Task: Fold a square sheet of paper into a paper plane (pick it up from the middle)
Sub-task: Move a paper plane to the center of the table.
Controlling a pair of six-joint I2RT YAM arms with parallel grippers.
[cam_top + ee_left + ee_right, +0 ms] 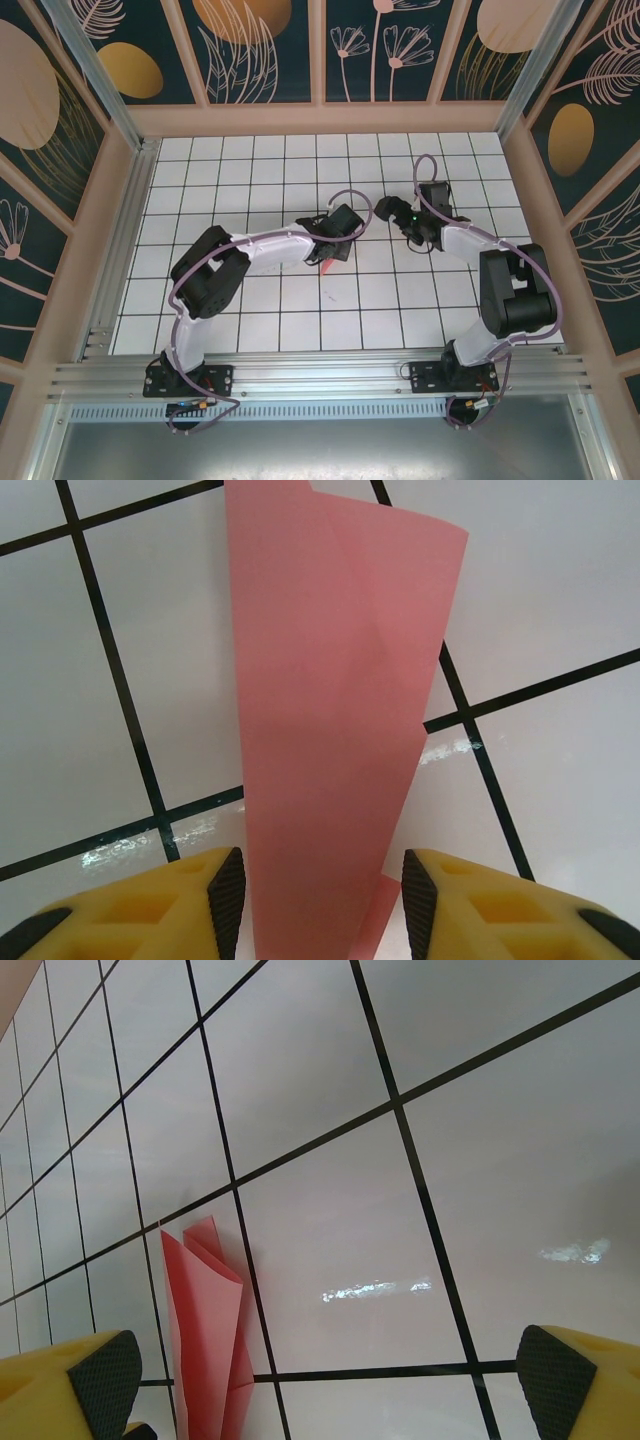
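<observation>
**At the middle of the white tiled table [250, 170], a folded salmon-pink sheet of paper [328, 265] sits at the left gripper [336, 238]**

Over the centre tiles, seen from above, both arms bend inward with their wrists near each other. A small pink corner of the sheet of paper pokes out on the near side of the left gripper. The right gripper [400, 215] hangs just to the right, apart from the paper.

In the left wrist view the sheet of paper [330, 730] is a long, narrow folded panel. It is broader at its far end, tapers toward the camera, and a faint slanting crease crosses it. A second layer peeks out at its lower right edge. It runs up from between the yellow fingers of the left gripper [320, 900], whose black pads [228, 895] stand partly apart, one at each long edge. The pads sit right at those edges, but I cannot tell whether they press on the paper or merely flank it.

In the right wrist view the right gripper [330, 1372] is spread wide, with its black-padded yellow fingertips [105, 1375] at the two lower corners. Bare tiles and black grid lines lie between them, and nothing is held. The sheet of paper [205, 1330] shows at lower left, just beside the left-hand pad, with its overlapped layers ending in a blunt point.
</observation>
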